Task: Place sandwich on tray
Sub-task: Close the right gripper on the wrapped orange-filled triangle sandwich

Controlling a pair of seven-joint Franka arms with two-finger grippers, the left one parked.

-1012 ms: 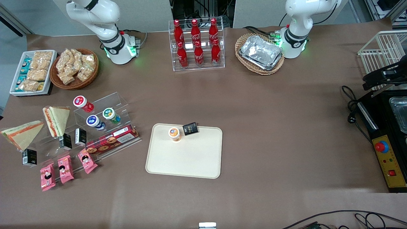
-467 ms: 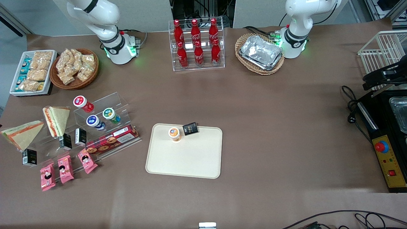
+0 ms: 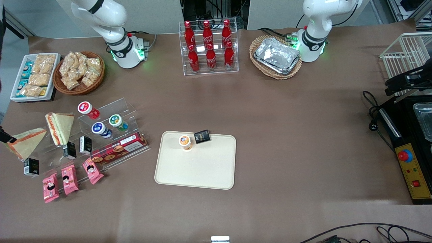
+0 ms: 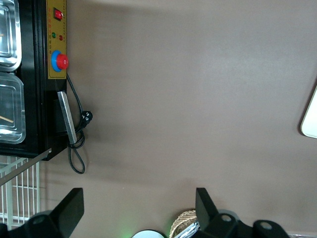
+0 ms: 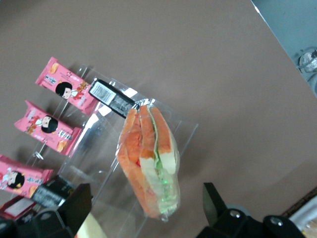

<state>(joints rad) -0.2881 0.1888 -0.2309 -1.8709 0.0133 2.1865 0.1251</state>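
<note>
The sandwich (image 3: 27,142), clear-wrapped with an orange and green filling band, leans on a clear stand at the working arm's end of the table. In the right wrist view the sandwich (image 5: 148,158) lies between my gripper's (image 5: 144,194) two dark fingers (image 5: 79,201), which stand wide open on either side of it without touching it. In the front view only a dark tip of the gripper (image 3: 5,136) shows at the sandwich's outer corner. The cream-beige tray (image 3: 195,168) lies flat mid-table, toward the parked arm from the sandwich.
An orange-lidded cup (image 3: 185,141) and a black packet (image 3: 202,136) sit on the tray's far rim area. A second sandwich (image 3: 60,126), small black boxes (image 5: 111,97) and pink snack packets (image 5: 62,89) crowd the clear stand (image 3: 111,114) beside the sandwich.
A dark gripper tip has come into the front view at the sandwich's outer corner and now covers that corner. Nothing else has moved.
</note>
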